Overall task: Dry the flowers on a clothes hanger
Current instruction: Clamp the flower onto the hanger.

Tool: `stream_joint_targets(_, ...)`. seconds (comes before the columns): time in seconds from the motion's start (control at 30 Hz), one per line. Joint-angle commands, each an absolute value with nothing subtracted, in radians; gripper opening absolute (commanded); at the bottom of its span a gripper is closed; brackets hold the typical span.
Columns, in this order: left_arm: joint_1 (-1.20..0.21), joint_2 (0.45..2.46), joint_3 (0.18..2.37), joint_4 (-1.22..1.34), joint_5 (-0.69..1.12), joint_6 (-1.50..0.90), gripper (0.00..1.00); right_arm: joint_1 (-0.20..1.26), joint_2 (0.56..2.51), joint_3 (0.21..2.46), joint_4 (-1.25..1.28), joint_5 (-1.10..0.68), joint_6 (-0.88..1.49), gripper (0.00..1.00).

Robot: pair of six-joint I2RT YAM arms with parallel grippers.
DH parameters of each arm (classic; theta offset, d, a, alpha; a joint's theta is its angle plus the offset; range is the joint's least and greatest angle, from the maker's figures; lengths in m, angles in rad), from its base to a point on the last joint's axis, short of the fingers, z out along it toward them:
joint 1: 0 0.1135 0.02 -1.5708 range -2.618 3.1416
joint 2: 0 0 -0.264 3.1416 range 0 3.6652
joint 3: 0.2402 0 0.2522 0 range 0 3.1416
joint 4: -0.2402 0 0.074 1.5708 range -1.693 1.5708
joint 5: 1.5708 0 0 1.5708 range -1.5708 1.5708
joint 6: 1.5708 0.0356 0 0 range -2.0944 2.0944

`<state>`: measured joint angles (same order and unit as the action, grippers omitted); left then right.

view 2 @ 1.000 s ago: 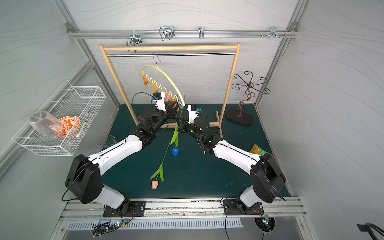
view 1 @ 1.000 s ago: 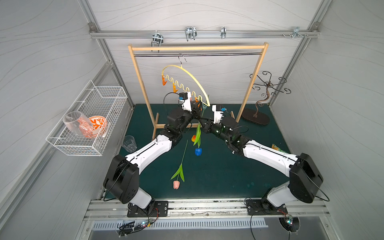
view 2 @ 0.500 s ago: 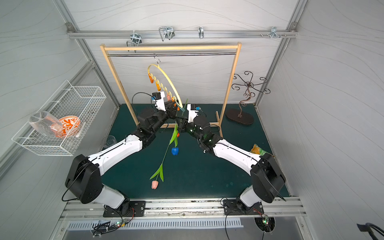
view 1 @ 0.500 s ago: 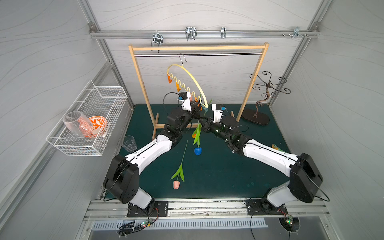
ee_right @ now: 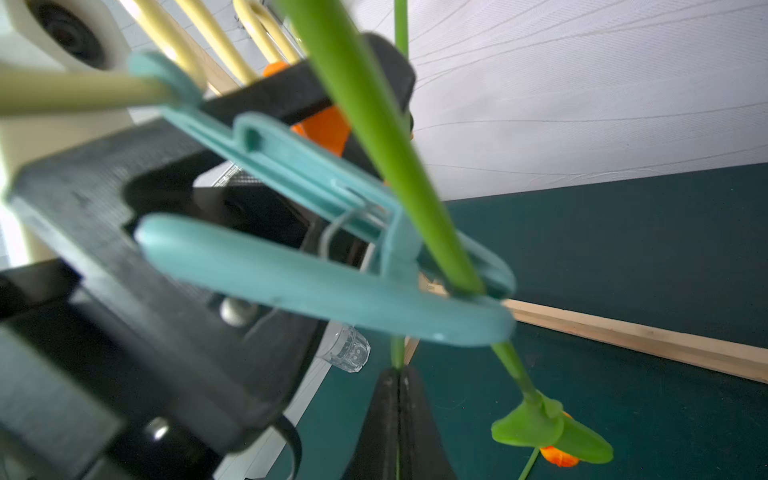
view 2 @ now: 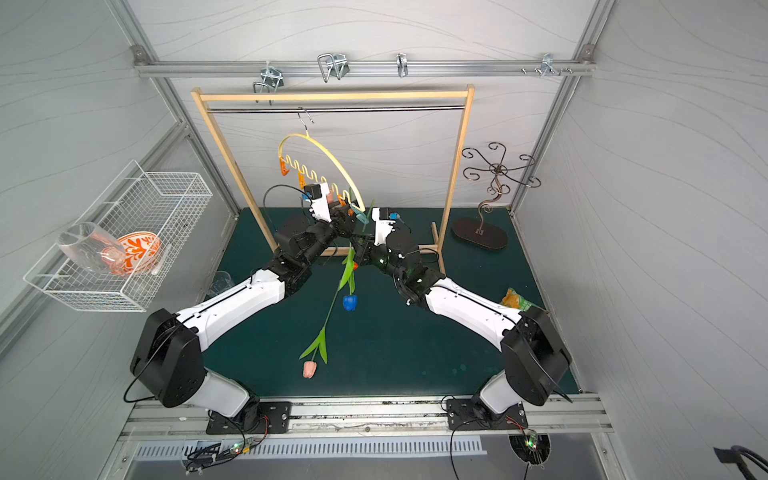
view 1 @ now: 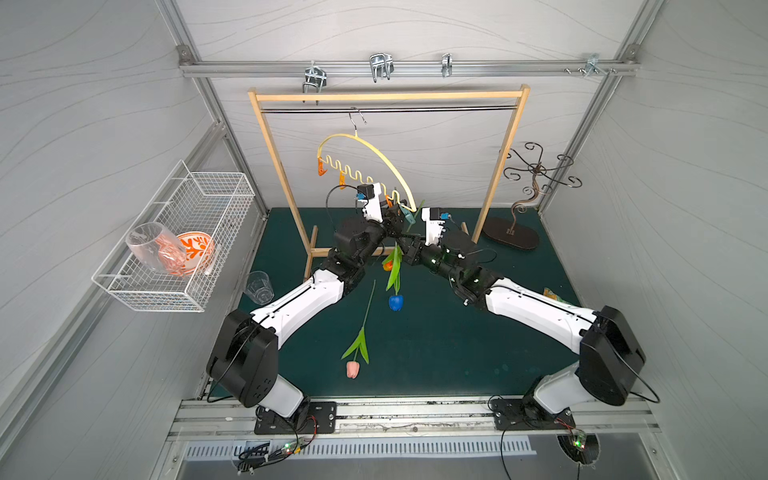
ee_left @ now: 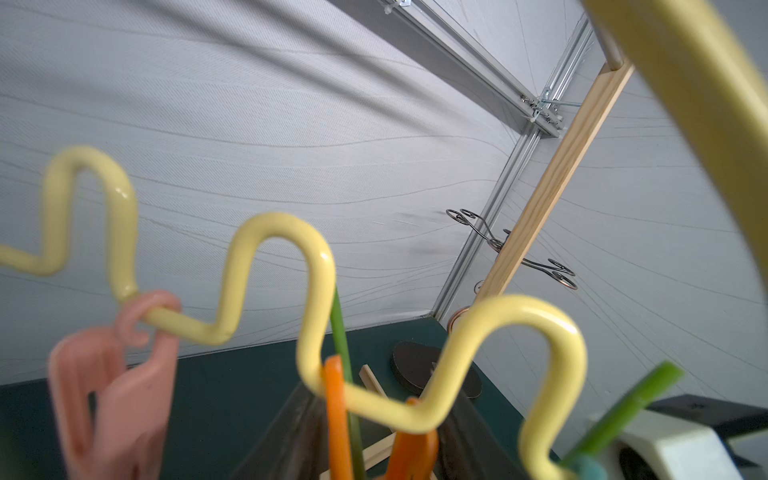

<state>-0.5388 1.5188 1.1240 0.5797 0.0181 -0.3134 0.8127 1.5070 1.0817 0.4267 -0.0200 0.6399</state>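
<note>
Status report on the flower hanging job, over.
Left hand open around orange clothespin, teal one clipped on orange tulip stem. Right hand shut on thin green stem. Pink tulip loose on green mat. Nothing in the way.

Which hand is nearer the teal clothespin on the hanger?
Left. The left hand straddles the orange clothespin beside the teal one; the right hand is close by but clear of it, shut on a thin stem.

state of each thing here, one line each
hanger, hooked on the rod
orange tulip, head down, stem clipped in teal peg
blue tulip, head down, stem in the right gripper
pink tulip, lying on the mat, unclipped
right gripper, jaws shut on the blue tulip's stem
left gripper, jaws either side of the orange peg, grip unclear
</note>
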Motion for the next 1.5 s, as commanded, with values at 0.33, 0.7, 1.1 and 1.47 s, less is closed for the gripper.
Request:
stream_joint_targets(0.33,-0.543,1.472,1.119,0.608,0.02,-0.264,0.55,0.82,1.5,1.107,0.382,-0.009,0.593,0.25)
stream_joint_targets(0.7,-0.544,1.358,1.032,0.491,-0.044,-0.308,0.99,0.792,1.501,1.187,0.242,0.052,0.555,0.33)
stream_joint_targets(1.1,-0.553,1.158,0.897,0.194,-0.218,-0.375,1.0,0.771,1.49,1.21,0.178,0.027,0.574,0.31)
stream_joint_targets(1.47,-0.55,0.989,0.983,-0.57,-0.596,-0.673,1.0,0.832,1.37,1.209,0.015,0.013,0.526,0.33)
